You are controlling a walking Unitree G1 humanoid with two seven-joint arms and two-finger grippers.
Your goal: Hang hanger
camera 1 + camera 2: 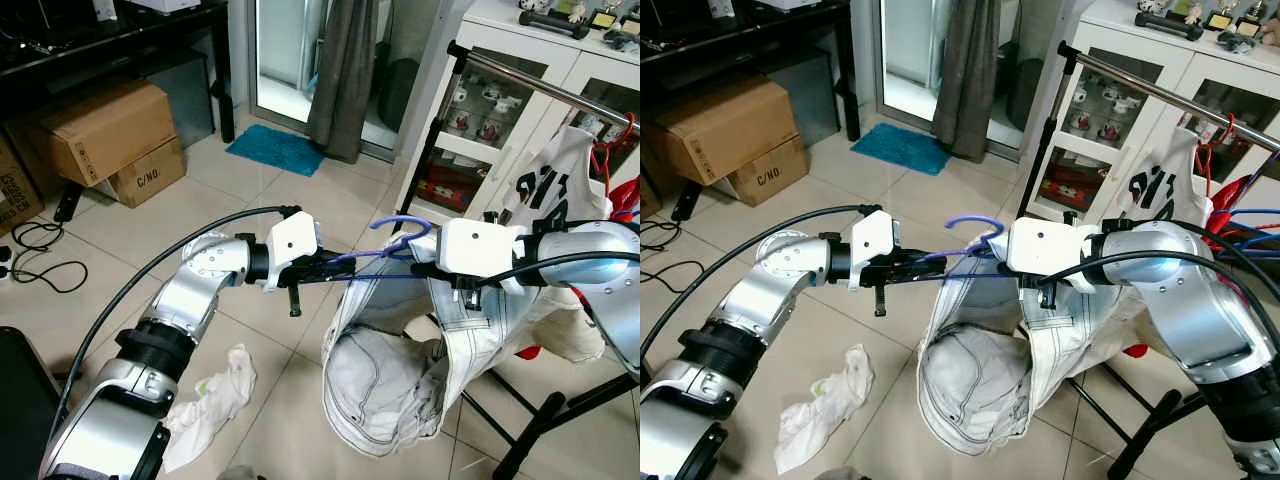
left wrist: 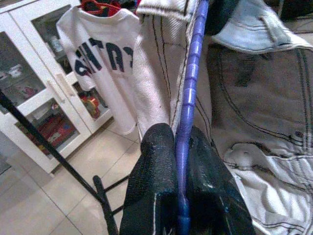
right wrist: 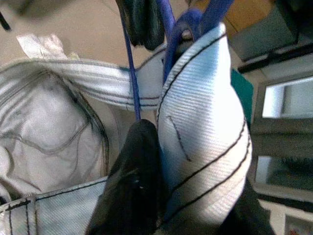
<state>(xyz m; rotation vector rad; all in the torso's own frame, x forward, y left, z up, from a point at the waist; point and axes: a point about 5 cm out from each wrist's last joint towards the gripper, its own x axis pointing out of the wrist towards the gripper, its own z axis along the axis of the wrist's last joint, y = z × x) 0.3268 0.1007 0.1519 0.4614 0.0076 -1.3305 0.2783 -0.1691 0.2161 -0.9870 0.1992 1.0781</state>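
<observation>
A blue plastic hanger (image 1: 400, 240) is held in mid-air between the two arms, in front of a metal clothes rack (image 1: 545, 85), with a pair of pale, dark-stitched jeans (image 1: 390, 380) draped from it and sagging toward the tiled floor (image 1: 280, 200). The left gripper (image 1: 335, 265) is seen at the hanger's left end, and in the left wrist view its fingers (image 2: 151, 181) are clenched on the blue bar, one on either side of it. The right gripper (image 1: 425, 268) is placed at the hanger's other side, just below the hook; in the right wrist view its fingers (image 3: 134, 181) are open around a fold of the jeans' waistband, with the blue wire running in between them. The hook is not on the rail, which is seen above and to the right. A white shirt with dark lettering (image 1: 550, 190) is hung on the rack, next to red hangers (image 1: 610, 150), with a white glass-fronted cabinet (image 1: 480, 100) standing behind it. A crumpled white cloth (image 1: 210, 395) is left on the floor under the left arm. Cardboard boxes (image 1: 110, 135) are stacked further left, and a teal mat (image 1: 275, 148) is laid before the doorway.
</observation>
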